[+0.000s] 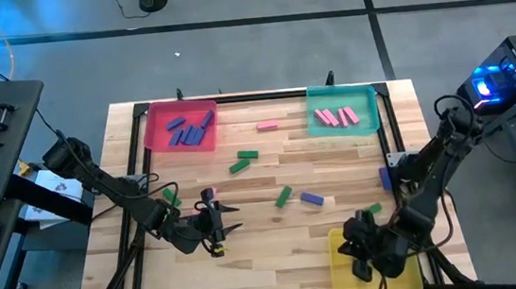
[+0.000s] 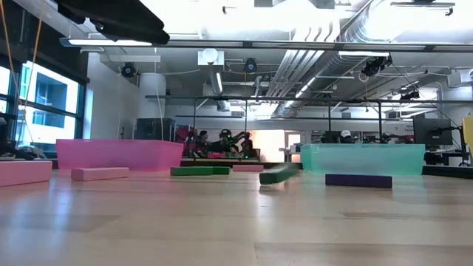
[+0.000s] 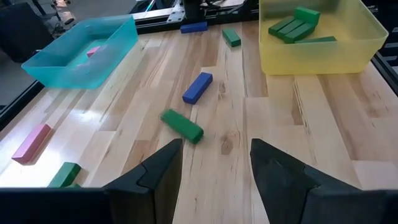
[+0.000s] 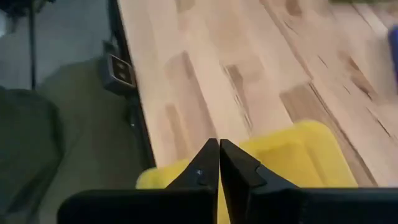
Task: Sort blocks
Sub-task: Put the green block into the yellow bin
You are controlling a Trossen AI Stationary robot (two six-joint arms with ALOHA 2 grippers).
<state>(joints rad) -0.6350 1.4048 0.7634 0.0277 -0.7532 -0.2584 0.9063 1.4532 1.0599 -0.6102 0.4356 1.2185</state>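
Observation:
Small flat blocks lie scattered on the wooden table: a green one (image 1: 284, 196) and a blue-purple one (image 1: 312, 198) mid-table, two green (image 1: 242, 159) farther back, and a pink one (image 1: 267, 125). My left gripper (image 1: 228, 220) is open near the table's near-left part, pointing right. The green block (image 3: 182, 126) and blue-purple block (image 3: 197, 87) lie flat ahead of its fingers, untouched. My right gripper (image 1: 351, 247) is shut and holds nothing. It hovers over the left edge of the yellow tray (image 4: 305, 155).
A pink tray (image 1: 180, 128) at the far left holds blue-purple blocks. A teal tray (image 1: 343, 117) at the far right holds pink blocks. The yellow tray (image 3: 317, 46) at the near right holds green blocks. A black frame (image 1: 136, 156) borders the table. More blocks lie near both arms.

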